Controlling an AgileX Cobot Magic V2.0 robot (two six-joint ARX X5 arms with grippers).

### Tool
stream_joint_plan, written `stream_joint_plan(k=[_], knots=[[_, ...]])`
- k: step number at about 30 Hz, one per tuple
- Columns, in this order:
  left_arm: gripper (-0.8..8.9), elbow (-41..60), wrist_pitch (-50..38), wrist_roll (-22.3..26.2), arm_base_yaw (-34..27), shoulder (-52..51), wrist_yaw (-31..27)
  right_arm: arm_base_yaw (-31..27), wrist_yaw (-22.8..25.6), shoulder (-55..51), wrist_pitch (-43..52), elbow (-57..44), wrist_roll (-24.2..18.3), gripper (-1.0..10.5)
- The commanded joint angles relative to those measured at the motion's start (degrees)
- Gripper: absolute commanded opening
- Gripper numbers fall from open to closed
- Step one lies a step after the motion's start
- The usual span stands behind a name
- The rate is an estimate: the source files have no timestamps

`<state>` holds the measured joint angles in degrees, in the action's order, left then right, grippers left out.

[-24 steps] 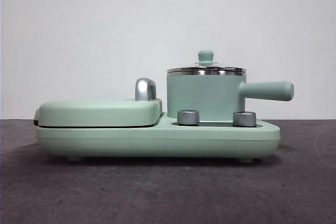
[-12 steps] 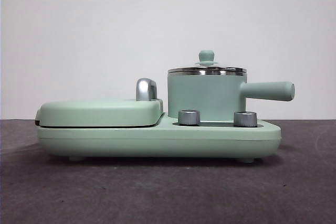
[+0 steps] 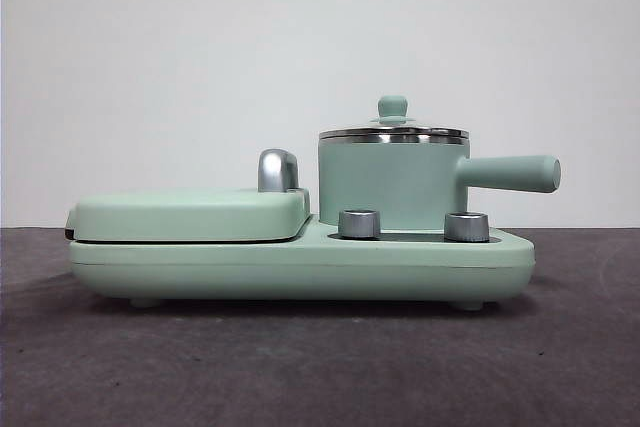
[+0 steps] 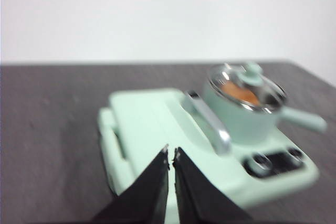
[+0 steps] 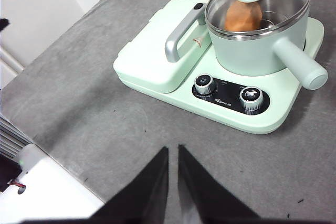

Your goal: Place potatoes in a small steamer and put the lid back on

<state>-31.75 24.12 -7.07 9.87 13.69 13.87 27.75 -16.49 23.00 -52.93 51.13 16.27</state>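
Observation:
The mint-green steamer pot (image 3: 392, 185) stands on the right of the green cooker base (image 3: 300, 262), its long handle (image 3: 512, 173) pointing right. The glass lid (image 3: 393, 131) with its green knob sits on the pot. Through the lid, the orange-brown potato (image 5: 242, 16) shows inside the pot, also in the left wrist view (image 4: 240, 92). My left gripper (image 4: 171, 153) is shut and empty, above and apart from the griddle side. My right gripper (image 5: 172, 150) is shut and empty, over the grey table in front of the cooker. Neither gripper shows in the front view.
The flat griddle cover (image 3: 190, 214) with a steel handle (image 3: 277, 170) lies shut on the base's left. Two steel dials (image 3: 359, 224) (image 3: 466, 227) sit at the base's front. A white object (image 5: 47, 192) lies at the table's edge in the right wrist view.

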Motion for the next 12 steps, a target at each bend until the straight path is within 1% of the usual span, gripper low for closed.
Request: stream_joint_plan(k=[1,3,8,12], knots=[[0.2,7.63,-7.85,0.59,-2.23,-2.91,0.0,0.31,-0.02,0.07,0.61,0.52,-0.5,0.3],[0.2,12.26,-9.77,0.55,-4.5,-5.29,-0.5,0.31,-0.02,0.07,0.61,0.52,-0.5,0.3],[0.2,20.39,-9.66,0.46,-9.55,-9.14,-1.07,0.31,-0.02,0.07,0.61,0.52,-0.5,0.3],[0.2,24.81,-10.49,-0.11,-11.47,-9.77,-4.37,0.31,-0.02,0.07,0.61,0.52,-0.5,0.3]])
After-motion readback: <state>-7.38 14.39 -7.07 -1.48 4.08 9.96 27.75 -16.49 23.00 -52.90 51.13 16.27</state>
